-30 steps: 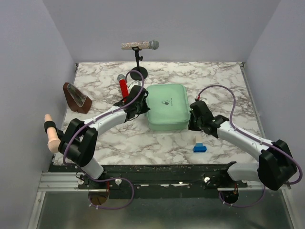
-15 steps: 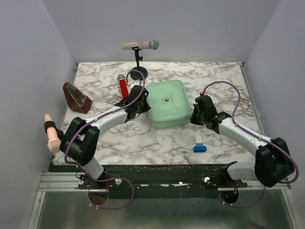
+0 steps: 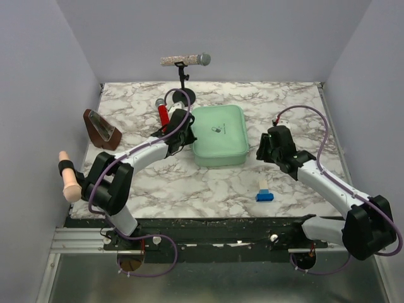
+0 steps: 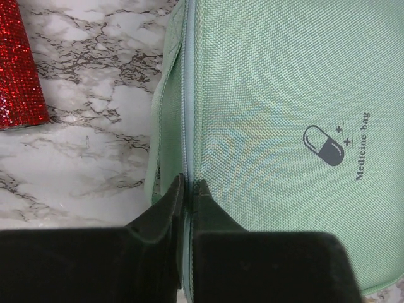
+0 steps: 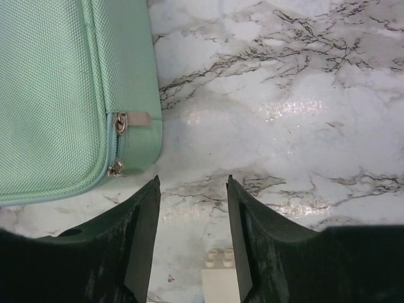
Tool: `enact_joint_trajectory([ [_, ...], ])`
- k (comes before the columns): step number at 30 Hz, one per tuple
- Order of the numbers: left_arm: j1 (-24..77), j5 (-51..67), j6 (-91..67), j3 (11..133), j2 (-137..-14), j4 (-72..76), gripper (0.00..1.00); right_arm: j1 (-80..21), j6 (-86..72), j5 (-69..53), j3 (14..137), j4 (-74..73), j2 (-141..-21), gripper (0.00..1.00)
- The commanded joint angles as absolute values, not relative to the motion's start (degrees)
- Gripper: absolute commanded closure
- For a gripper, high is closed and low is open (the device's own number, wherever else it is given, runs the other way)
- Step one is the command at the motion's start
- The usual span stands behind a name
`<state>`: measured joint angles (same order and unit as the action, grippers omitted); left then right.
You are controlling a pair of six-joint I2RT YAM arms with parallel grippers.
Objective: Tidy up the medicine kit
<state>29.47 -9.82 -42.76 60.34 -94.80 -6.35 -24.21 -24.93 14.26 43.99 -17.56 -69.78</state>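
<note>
The medicine kit [image 3: 219, 136] is a mint-green fabric case with a capsule logo, lying flat and zipped at mid-table. My left gripper [image 3: 188, 135] is at its left edge. In the left wrist view the left gripper [image 4: 188, 186] is shut on the zipper seam of the kit [image 4: 284, 95]. My right gripper [image 3: 264, 150] hovers just right of the case, apart from it. The right wrist view shows the right gripper [image 5: 192, 183] open over bare marble, with the kit's corner [image 5: 50, 95] and two metal zipper pulls [image 5: 120, 123] to its upper left.
A small blue-and-white brick [image 3: 264, 191] lies near the front edge, its white end [image 5: 221, 278] below my right fingers. A red glitter microphone [image 3: 163, 113] lies left of the kit. Another microphone on a stand [image 3: 185, 60] is at the back. A brown wedge holder [image 3: 101, 129] sits far left.
The right gripper has opened and drawn back to the right, off the kit's right edge. The kit has shifted slightly toward the back. The left gripper stays shut on the seam.
</note>
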Motion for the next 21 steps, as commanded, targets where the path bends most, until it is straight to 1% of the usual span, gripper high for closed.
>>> enact_joint_trajectory([
  [1, 28.30, -12.31, -40.69, 56.25, -95.81, -18.37, 0.75, -24.17, -24.08, 14.42, 41.93, -18.19, -65.84, 0.42],
  [3, 28.30, -10.99, -40.96, 55.11, -93.35, -16.97, 0.53, -24.26, -23.91, 13.28, 41.40, -18.28, -63.03, 0.38],
  [5, 28.30, -10.20, -41.31, 54.15, -90.02, -16.00, 0.37, -24.26, -23.73, 12.48, 41.22, -18.37, -60.66, 0.34],
  [7, 28.30, -10.02, -41.48, 53.44, -86.85, -15.56, 0.25, -24.26, -23.38, 11.87, 41.22, -18.63, -58.63, 0.32],
  [9, 28.30, -10.19, -41.40, 53.00, -83.51, -15.47, 0.16, -24.26, -22.51, 11.17, 41.31, -18.81, -56.53, 0.30],
  [10, 28.39, -10.63, -41.40, 52.74, -81.58, -15.56, 0.09, -24.34, -22.15, 10.90, 41.31, -18.81, -55.30, 0.29],
  [11, 28.48, -11.42, -41.40, 52.21, -79.74, -15.38, 0.04, -24.35, -21.71, 10.55, 41.31, -18.81, -54.15, 0.29],
  [12, 28.65, -12.56, -41.31, 51.51, -77.37, -15.21, 0.01, -24.61, -21.10, 10.55, 41.05, -18.72, -52.66, 0.28],
  [18, 29.27, -21.78, -41.66, 45.71, -63.13, -15.29, 0.01, -25.57, -19.51, 10.46, 39.46, -16.52, -46.94, 0.26],
  [21, 30.23, -28.11, -41.23, 45.26, -57.67, -19.15, 0.01, -26.01, -19.51, 9.85, 39.29, -16.52, -45.27, 0.25],
])
